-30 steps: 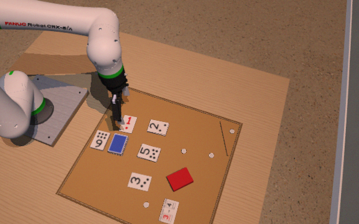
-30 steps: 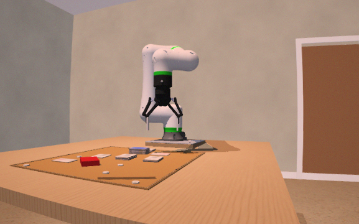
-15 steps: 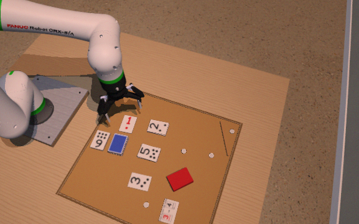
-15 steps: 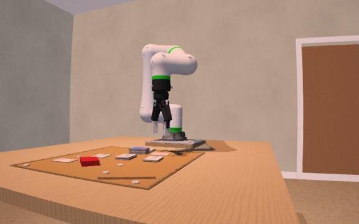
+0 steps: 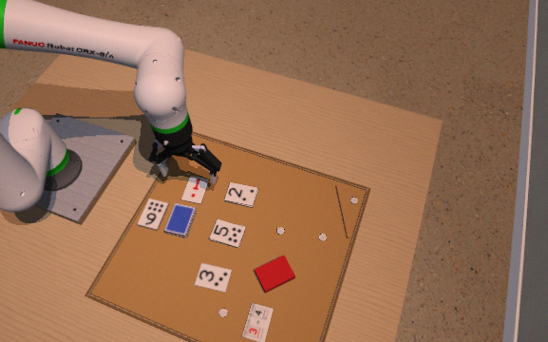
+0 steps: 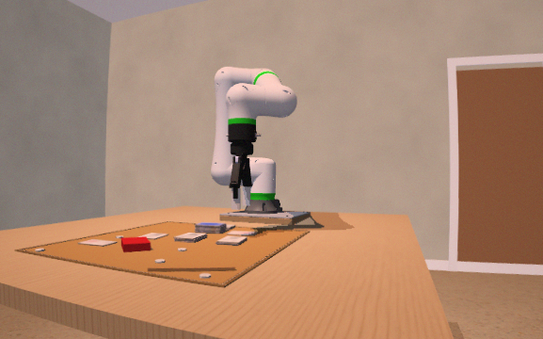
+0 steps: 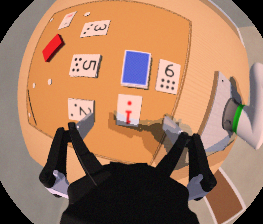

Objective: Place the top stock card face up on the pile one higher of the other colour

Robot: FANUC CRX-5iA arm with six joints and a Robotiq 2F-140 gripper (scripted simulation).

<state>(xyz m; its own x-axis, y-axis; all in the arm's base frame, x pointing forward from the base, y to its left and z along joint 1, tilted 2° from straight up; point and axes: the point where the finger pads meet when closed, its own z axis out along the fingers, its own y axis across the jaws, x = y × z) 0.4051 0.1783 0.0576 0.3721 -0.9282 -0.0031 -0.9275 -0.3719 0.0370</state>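
Observation:
My gripper [image 5: 188,175] [image 6: 236,195] [image 7: 128,121] is open and empty. It hangs a little above a face-up red 1 card [image 5: 195,190] [image 6: 242,233] [image 7: 129,108]. That card lies flat on the brown card cloth [image 5: 169,266] [image 7: 162,36], left of the black 2 pile [image 5: 241,194] [image 6: 231,240] [image 7: 81,110] and apart from it. The blue face-down stock [image 5: 179,219] [image 6: 211,227] [image 7: 136,68] sits just in front of the red 1. A black 6 card [image 5: 153,214] [image 7: 168,75] lies beside the stock. The black 5 [image 5: 227,233] [image 7: 86,64] and black 3 [image 5: 213,277] [image 7: 97,28] piles lie further out.
A red block [image 5: 274,273] [image 6: 135,244] [image 7: 53,47], several white chips [image 5: 280,231], a thin stick [image 5: 341,211] and a small rule card [image 5: 257,323] lie on the cloth. The robot's grey base plate [image 5: 98,152] stands at the table's left.

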